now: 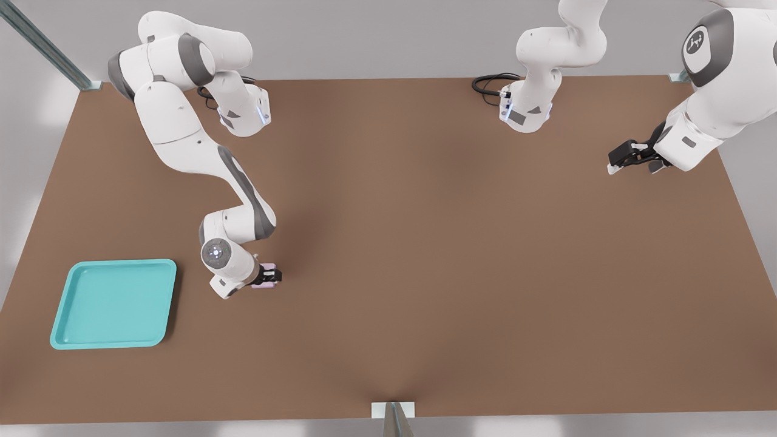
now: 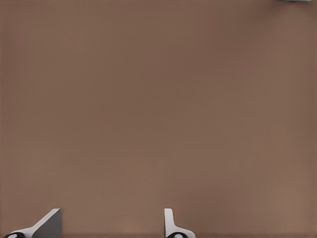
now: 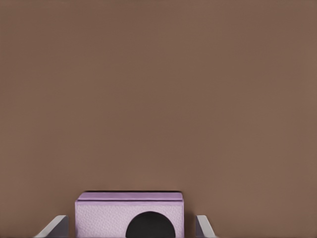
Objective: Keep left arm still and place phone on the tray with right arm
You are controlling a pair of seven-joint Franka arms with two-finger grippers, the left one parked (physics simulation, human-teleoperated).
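Right arm's gripper point(image 1: 268, 277) is sitting low over the phone point(image 1: 263, 284), fingers point(image 3: 56, 227) straddling its sides with slight gaps showing — apart, not clamped. Phone is lying on the brown table point(image 1: 461, 255), near but apart from the tray point(image 1: 115, 303). Judging: grasp pending; lift, carry and placing all remaining.

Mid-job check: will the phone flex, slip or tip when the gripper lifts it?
The phone looks like a small, boxy slab, so probably stiff and light. Its faintly textured pink shell may grip fairly well. The gripper straddles its flat sides, so tipping seems unlikely.
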